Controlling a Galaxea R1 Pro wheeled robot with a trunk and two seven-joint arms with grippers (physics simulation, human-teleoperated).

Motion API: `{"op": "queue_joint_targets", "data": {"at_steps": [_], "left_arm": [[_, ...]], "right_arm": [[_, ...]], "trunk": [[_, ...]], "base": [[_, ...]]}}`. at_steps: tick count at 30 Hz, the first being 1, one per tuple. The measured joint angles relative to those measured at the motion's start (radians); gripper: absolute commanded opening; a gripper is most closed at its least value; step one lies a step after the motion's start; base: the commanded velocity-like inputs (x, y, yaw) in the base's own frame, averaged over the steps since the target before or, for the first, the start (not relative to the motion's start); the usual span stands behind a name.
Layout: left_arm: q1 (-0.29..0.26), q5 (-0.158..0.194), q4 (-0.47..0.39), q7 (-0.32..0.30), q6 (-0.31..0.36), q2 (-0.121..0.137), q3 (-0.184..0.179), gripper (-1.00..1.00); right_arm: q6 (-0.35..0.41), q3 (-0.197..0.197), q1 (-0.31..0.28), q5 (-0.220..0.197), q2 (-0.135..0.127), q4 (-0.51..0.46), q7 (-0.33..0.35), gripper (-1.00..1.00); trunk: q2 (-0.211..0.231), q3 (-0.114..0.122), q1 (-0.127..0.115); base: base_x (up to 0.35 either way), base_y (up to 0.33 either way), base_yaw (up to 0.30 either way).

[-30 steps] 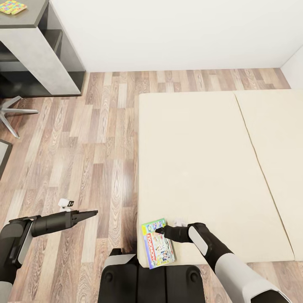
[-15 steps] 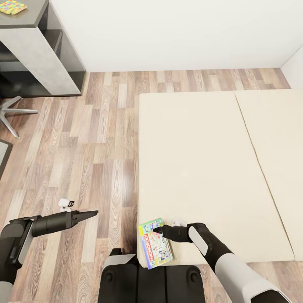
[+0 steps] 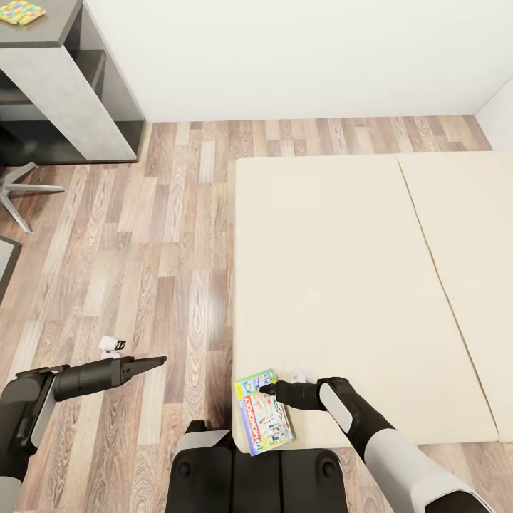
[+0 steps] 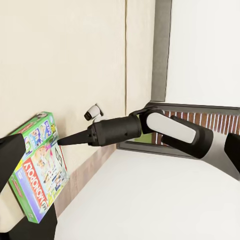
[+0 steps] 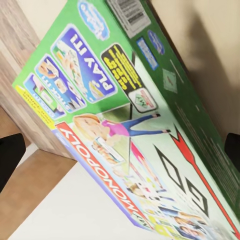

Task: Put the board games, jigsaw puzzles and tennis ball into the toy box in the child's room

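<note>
Jigsaw puzzle [image 3: 21, 12] lay at 11 o'clock on the dark grey tabletop [image 3: 50, 25], far corner of the room, well apart from the robot. Chair base [image 3: 25, 191] stood on the wood floor [image 3: 142, 249] at 9 o'clock below it.

Left gripper [image 3: 146, 364] hung over the floor at 7 o'clock, pointing toward the bed, fingers spread wide open and holding nothing.

Monopoly board game [image 3: 263, 412] sat at 6 o'clock on the near corner of the bed [image 3: 342, 271], flat, its near-left edge overhanging the mattress rim just beside the robot's trunk. In the left wrist view the box [image 4: 37, 165] jutted past the mattress edge. In the right wrist view the lid print [image 5: 125, 125] showed close up.

Right gripper [image 3: 269, 390] reached in from 5 o'clock, its tip on the top of the box near its far end. Could not tell whether the fingers were parted or closed.

Mattress stretched to 3 o'clock, beige.
</note>
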Motion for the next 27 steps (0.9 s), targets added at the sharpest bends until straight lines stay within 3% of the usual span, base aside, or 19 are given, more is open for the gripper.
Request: {"op": "queue_joint_targets", "data": {"at_steps": [6,15,27], "left_arm": [[-0.001,0.0,0.0,0.0,0.0,0.0,0.0,1.0],[0.0,0.0,0.0,0.0,0.0,0.0,0.0,1.0],[0.0,0.0,0.0,0.0,0.0,0.0,0.0,1.0]], "right_arm": [[-0.018,0.001,0.0,0.003,0.002,0.0,0.0,1.0],[-0.053,0.0,0.003,0.051,0.003,0.0,0.002,1.0],[-0.055,-0.001,0.003,0.054,0.005,0.0,0.002,1.0]], "trunk": [[0.0,0.0,0.0],[0.0,0.0,0.0],[0.0,0.0,0.0]], "base": [[0.0,0.0,0.0],[0.0,0.0,0.0],[0.0,0.0,0.0]]}}
